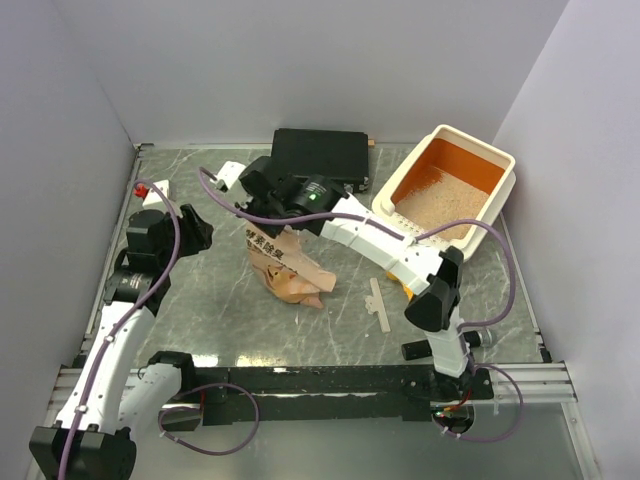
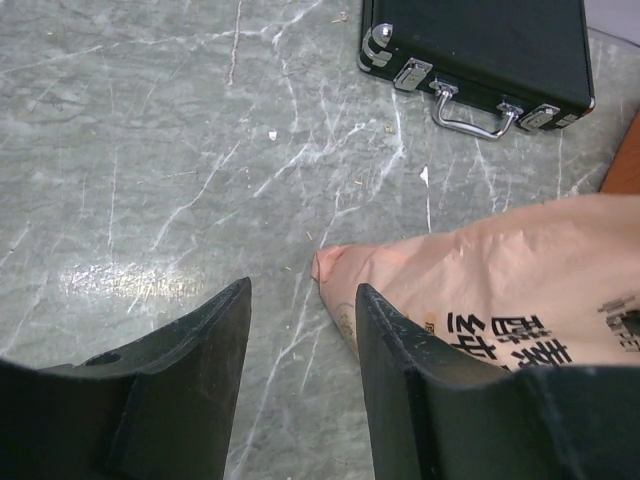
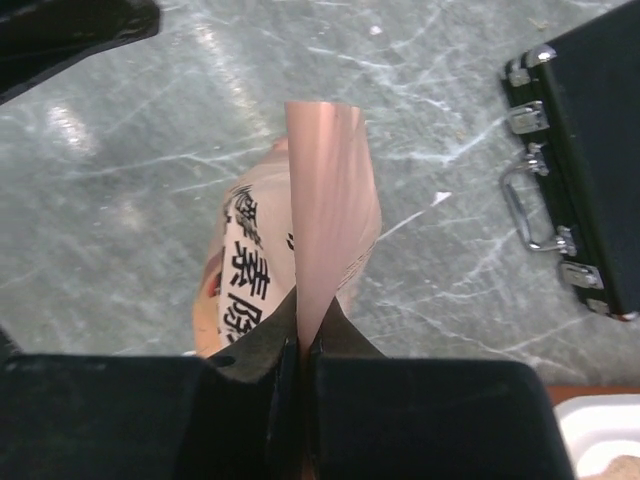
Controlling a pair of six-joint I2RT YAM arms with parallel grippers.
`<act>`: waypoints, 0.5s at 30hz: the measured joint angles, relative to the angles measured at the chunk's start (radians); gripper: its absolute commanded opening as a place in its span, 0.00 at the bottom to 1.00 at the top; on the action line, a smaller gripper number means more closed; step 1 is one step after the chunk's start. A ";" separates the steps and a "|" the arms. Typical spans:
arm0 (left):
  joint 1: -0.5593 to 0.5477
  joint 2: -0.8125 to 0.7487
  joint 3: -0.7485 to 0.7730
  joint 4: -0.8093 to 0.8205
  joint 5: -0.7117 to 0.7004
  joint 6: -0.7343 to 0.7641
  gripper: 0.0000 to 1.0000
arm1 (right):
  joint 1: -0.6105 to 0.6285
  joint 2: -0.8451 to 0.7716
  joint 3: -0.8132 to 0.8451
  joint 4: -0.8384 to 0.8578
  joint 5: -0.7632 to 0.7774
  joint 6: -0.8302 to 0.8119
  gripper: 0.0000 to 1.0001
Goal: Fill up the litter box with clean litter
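Right tool (image 3: 303, 338) pinches the paper bag (image 3: 327, 190), left tool (image 2: 302, 302) gapes empty, litter box (image 1: 457, 165) holds clean litter (image 1: 445, 206).

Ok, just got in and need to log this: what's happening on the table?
The right fingers are shut on the upper edge of the bag at mid-table. The left fingers hang open beside the bag, holding nothing. The litter box at the far right has litter covering part of its floor.
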 measured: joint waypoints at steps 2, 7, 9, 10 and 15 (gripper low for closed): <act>0.000 -0.004 0.000 0.001 0.000 0.000 0.51 | 0.000 -0.018 -0.016 0.004 -0.019 0.011 0.32; 0.000 -0.005 -0.009 0.000 -0.002 -0.001 0.51 | 0.000 -0.059 -0.021 0.031 -0.037 0.031 0.55; 0.000 -0.005 -0.009 0.001 -0.004 -0.002 0.51 | -0.001 -0.130 -0.083 0.064 -0.017 0.034 0.58; 0.000 -0.005 -0.009 0.001 -0.005 -0.002 0.51 | -0.005 -0.182 -0.126 0.070 -0.002 0.037 0.59; 0.000 -0.005 -0.009 0.001 -0.008 -0.004 0.51 | -0.098 -0.578 -0.504 0.183 0.022 0.094 0.61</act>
